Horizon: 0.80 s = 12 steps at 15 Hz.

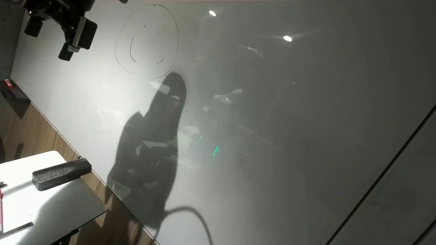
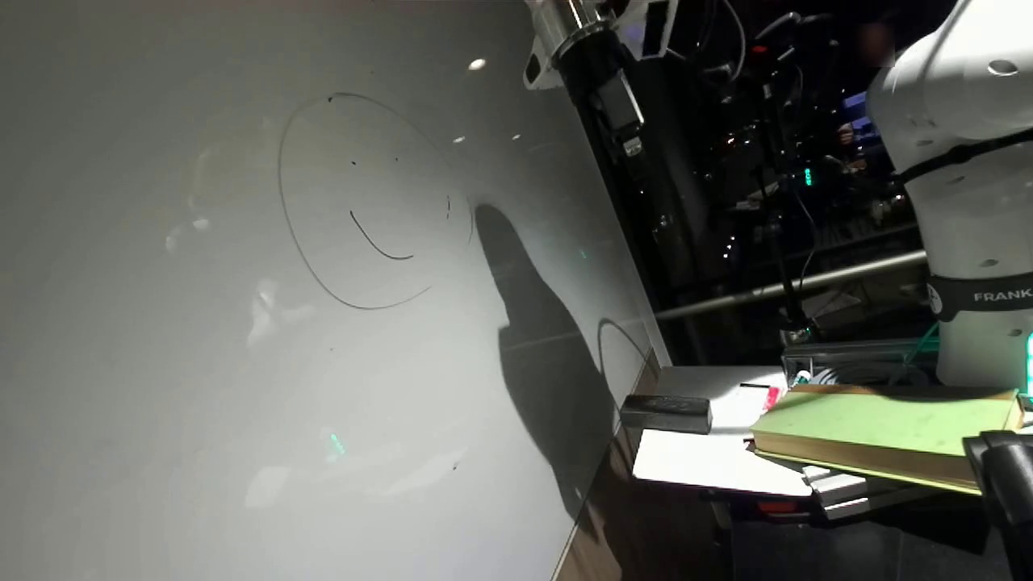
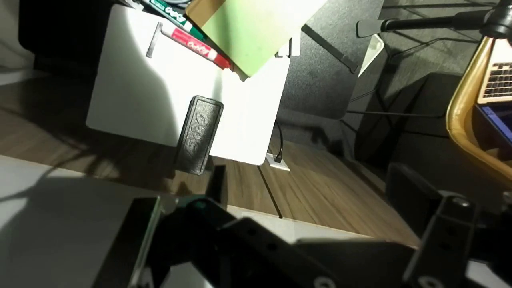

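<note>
My gripper [image 3: 314, 190] is open in the wrist view, with its dark fingers wide apart and nothing between them. In an exterior view the gripper [image 1: 50, 39] is at the top left, in front of the whiteboard [image 1: 259, 183]. A face drawn in thin dark lines [image 1: 131, 49] is on the whiteboard near it; the drawing [image 2: 371, 240] also shows in an exterior view. A black eraser [image 3: 199, 136] lies on a white panel [image 3: 248, 132], one end past its edge; it also shows in both exterior views [image 1: 62, 173] [image 2: 666, 413]. The gripper is apart from it.
A red marker [image 3: 194, 43], a green marker [image 3: 172, 16] and a green book [image 3: 256, 36] are on the panel. A wood-grain surface [image 3: 312, 196] borders the whiteboard. A black holder with a red item [image 1: 15, 92] sits at its edge. A yellow chair [image 3: 460, 112] stands at the right.
</note>
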Motion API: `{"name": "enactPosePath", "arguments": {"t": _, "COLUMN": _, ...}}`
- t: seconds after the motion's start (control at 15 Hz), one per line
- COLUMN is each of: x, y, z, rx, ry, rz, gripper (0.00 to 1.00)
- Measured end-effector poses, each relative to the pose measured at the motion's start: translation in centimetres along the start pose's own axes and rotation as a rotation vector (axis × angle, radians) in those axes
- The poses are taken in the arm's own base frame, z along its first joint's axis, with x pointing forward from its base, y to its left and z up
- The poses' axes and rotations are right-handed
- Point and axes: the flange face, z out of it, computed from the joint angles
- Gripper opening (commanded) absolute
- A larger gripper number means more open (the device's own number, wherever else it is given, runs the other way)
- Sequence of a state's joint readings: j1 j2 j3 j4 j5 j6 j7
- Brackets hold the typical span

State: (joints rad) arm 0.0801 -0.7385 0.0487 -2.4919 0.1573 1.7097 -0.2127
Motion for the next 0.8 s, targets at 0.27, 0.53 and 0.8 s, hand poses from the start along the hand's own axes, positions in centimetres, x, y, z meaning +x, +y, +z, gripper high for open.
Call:
{"name": "enactPosePath", "arguments": {"t": 0.27, "x": -0.7, "y": -1.9, "z": 4.4, "rx": -0.088, "ry": 0.089, "rz": 0.009, "gripper": 1.00}}
{"name": "enactPosePath", "arguments": {"t": 0.53, "x": -1.0, "y": -1.7, "z": 8.4, "rx": -0.161, "ry": 0.120, "rz": 0.074, "gripper": 1.00}}
{"name": "enactPosePath", "arguments": {"t": 0.8, "x": -0.3, "y": -2.3, "z": 10.1, "rx": -0.200, "ry": 0.099, "rz": 0.133, "gripper": 1.00}}
